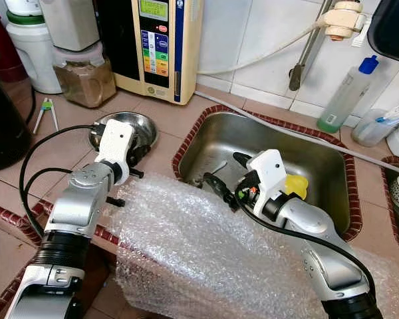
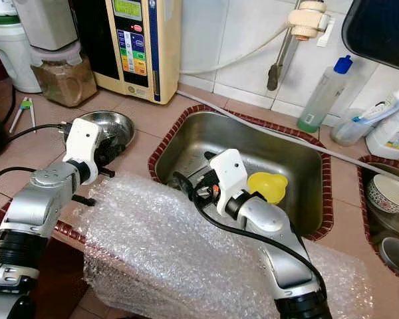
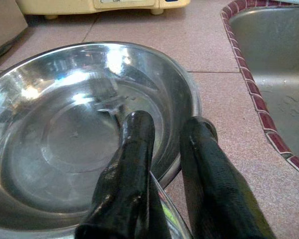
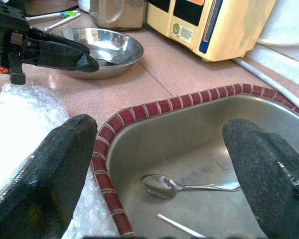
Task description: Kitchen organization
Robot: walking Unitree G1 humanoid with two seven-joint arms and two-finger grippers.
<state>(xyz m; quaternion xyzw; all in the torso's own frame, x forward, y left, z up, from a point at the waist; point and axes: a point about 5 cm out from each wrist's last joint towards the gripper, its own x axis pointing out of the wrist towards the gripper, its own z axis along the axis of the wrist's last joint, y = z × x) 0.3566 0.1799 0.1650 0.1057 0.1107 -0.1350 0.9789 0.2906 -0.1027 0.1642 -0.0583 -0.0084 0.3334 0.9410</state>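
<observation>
**A:** What is seen at the left end effector (image 3: 164, 149)?

**B:** Its fingers (image 3: 132, 164) are apart over the near rim of a steel bowl (image 1: 141, 125), not gripping it. The bowl is set on the tiled surface (image 1: 166, 109), at about 9 o'clock from the sink (image 1: 216, 143).

**A:** And the right end effector (image 4: 159, 169)?

**B:** It is held over the sink's near left corner with fingers spread wide; nothing is gripped. A spoon (image 4: 182, 185) is seen lying on the sink floor between them. A yellow item (image 2: 267, 186) is seen behind the right wrist, inside the sink.

**A:** What is spread in front?

**B:** Bubble wrap (image 1: 193, 252) is draped over the near edge of the surface, at 6 o'clock from the sink, under both arms.

**A:** The backdrop?

**B:** A cream appliance (image 1: 156, 43) is stood against the wall at 11 o'clock from the sink, a jar (image 1: 85, 76) beside it. A bottle (image 1: 346, 96) with a blue cap is placed at 2 o'clock.
</observation>
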